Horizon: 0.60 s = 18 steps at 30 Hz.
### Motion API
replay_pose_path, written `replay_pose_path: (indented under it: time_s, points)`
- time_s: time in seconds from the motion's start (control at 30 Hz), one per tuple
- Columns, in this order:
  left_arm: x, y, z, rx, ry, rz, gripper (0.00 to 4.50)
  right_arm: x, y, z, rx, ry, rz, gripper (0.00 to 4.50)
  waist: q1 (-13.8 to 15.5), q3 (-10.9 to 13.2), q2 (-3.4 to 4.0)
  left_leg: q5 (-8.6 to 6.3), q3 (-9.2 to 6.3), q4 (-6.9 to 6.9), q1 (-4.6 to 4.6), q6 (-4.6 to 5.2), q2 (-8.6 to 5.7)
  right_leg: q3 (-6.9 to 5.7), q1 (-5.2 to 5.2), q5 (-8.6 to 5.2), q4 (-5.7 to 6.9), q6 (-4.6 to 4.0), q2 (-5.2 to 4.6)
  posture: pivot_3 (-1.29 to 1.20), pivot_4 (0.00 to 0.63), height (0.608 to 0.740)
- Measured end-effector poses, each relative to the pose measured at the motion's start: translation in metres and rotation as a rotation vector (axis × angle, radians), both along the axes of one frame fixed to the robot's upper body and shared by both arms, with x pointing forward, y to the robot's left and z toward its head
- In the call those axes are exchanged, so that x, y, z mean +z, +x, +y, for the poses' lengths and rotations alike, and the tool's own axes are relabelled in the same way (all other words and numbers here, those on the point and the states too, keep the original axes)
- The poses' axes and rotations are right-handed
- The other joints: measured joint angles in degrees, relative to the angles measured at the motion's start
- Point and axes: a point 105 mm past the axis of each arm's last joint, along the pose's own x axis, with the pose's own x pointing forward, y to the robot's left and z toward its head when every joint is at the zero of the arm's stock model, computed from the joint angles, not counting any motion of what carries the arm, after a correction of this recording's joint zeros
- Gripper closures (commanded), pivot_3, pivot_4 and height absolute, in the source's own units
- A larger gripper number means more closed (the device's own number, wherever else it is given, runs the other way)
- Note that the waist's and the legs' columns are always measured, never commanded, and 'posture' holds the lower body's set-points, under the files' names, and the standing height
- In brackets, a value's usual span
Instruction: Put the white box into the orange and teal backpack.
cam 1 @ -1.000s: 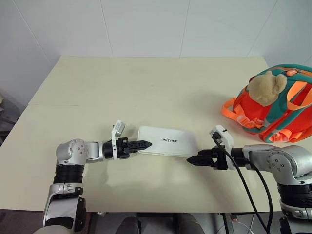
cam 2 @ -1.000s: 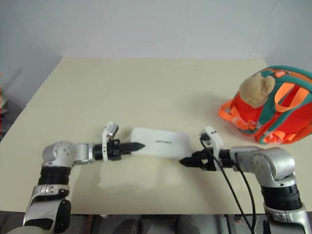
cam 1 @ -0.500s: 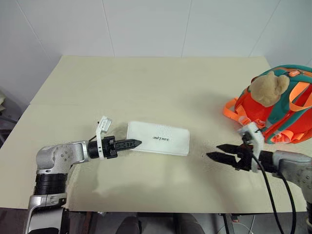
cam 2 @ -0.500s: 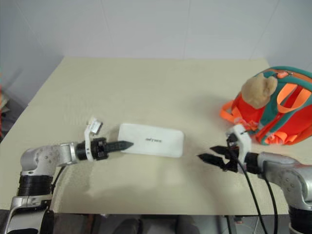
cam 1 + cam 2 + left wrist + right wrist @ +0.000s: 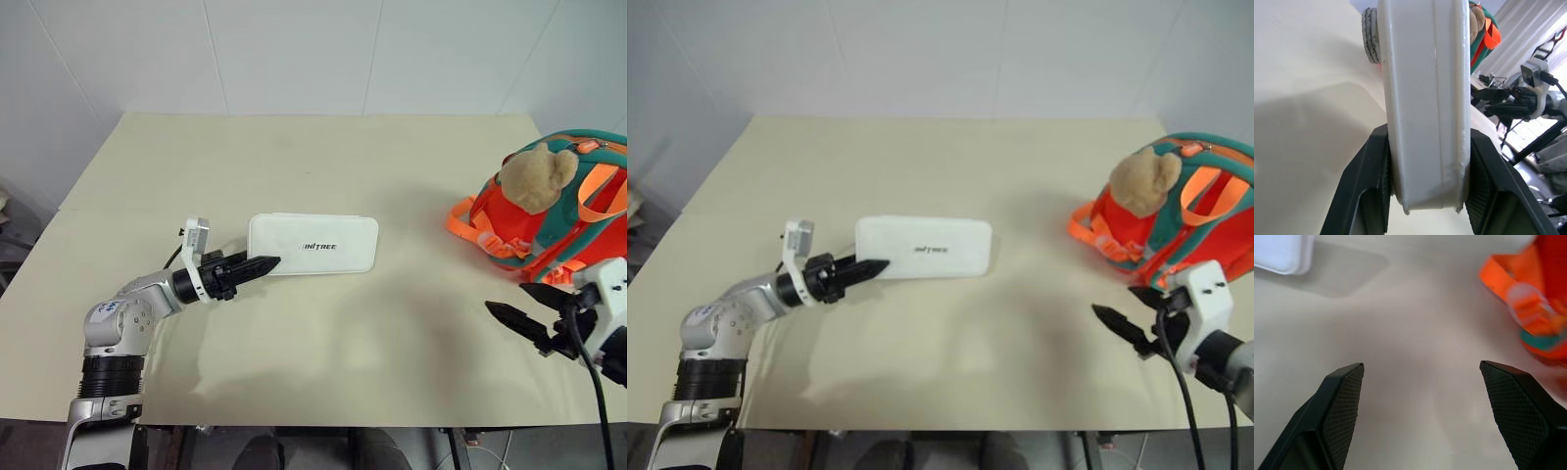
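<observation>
White plastic box (image 5: 313, 244) is pinched at its left short end by the left gripper (image 5: 257, 265), lifted off the table (image 5: 323, 157), long axis aimed rightward at the orange and teal backpack (image 5: 551, 216); the spread, empty right gripper (image 5: 527, 314) is nearer the backpack.

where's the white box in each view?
Left eye: white box at the centre, left gripper on its end.
Right eye: left of centre.
Left wrist: edge-on between the fingers.
Right wrist: one corner at the frame's edge.
Shared landmark: backpack.
</observation>
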Motion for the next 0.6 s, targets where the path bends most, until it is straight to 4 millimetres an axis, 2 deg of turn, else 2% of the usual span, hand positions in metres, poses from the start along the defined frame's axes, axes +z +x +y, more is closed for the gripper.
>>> replay_pose_path:
  time_s: [0.17, 0.4, 0.6]
  points:
    - [0.000, 0.000, 0.000, -0.005, -0.003, -0.014, 2.93, 0.015, -0.001, -0.024, -0.112, -0.005, -0.085, 0.00, -0.11, 0.00, -0.01, 0.03, -0.02, 0.00, 0.06, 0.04, 0.00, 0.00, 0.05, 0.01, 0.05, -0.01, 0.01, 0.00, 0.150, 0.740]
    - [0.000, 0.000, -0.002, -0.003, -0.013, -0.019, 2.93, 0.030, 0.019, -0.059, -0.261, 0.012, -0.204, 0.00, -0.14, 0.00, 0.00, 0.04, 0.00, -0.03, 0.04, 0.04, 0.01, 0.02, 0.02, 0.02, 0.05, 0.01, 0.03, 0.00, 0.150, 0.740]
    - [-0.007, -0.004, 0.003, 0.020, -0.011, 0.001, 2.93, 0.026, 0.042, -0.053, -0.226, 0.066, -0.199, 0.00, -0.40, 0.00, 0.00, 0.04, 0.03, 0.00, 0.05, 0.04, 0.02, 0.06, 0.01, 0.03, 0.07, 0.02, 0.02, 0.00, 0.150, 0.740]
